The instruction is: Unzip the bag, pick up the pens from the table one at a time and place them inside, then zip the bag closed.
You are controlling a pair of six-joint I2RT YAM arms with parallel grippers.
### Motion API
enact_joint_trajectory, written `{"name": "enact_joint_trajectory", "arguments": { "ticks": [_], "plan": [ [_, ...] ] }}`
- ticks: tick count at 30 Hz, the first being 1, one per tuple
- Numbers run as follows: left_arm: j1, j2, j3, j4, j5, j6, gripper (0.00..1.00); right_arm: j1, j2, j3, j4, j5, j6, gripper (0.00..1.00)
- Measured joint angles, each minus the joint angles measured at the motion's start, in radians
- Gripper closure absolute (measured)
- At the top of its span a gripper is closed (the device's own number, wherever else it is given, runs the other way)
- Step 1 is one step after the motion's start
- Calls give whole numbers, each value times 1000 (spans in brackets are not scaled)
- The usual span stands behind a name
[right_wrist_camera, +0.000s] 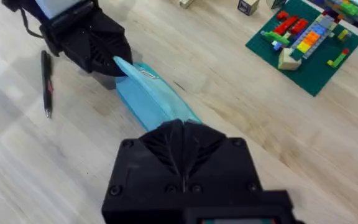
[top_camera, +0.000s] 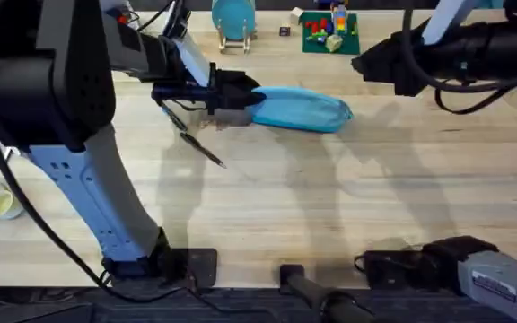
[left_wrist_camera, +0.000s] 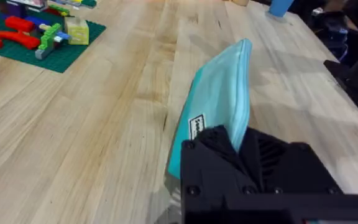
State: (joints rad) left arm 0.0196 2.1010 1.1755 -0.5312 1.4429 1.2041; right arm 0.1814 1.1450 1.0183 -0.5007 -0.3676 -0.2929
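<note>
Left gripper (top_camera: 240, 94) seen closed on the near end of one light blue bag (top_camera: 302, 109), right gripper (right_wrist_camera: 178, 134) closed on nothing above the table past its other end, bag laid on the tabletop (top_camera: 330, 197), two dark pens (top_camera: 202, 149) counted just beside the left gripper

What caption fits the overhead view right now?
Left claw grips one end of the blue bag; two dark pens lie on the table.
</note>
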Motion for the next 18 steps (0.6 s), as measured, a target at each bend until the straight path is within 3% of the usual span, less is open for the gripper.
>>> {"name": "enact_joint_trajectory", "arguments": {
  "ticks": [7, 9, 14, 18],
  "plan": [
    [0, 0, 0, 0, 0, 0, 958, 0, 0, 0, -1, 0, -8, 958],
    [0, 0, 0, 0, 0, 0, 958, 0, 0, 0, -1, 0, -15, 731],
    [0, 0, 0, 0, 0, 0, 958, 0, 0, 0, -1, 0, -28, 40],
    [0, 0, 0, 0, 0, 0, 958, 0, 0, 0, -1, 0, -29, 5]
  ]
}}
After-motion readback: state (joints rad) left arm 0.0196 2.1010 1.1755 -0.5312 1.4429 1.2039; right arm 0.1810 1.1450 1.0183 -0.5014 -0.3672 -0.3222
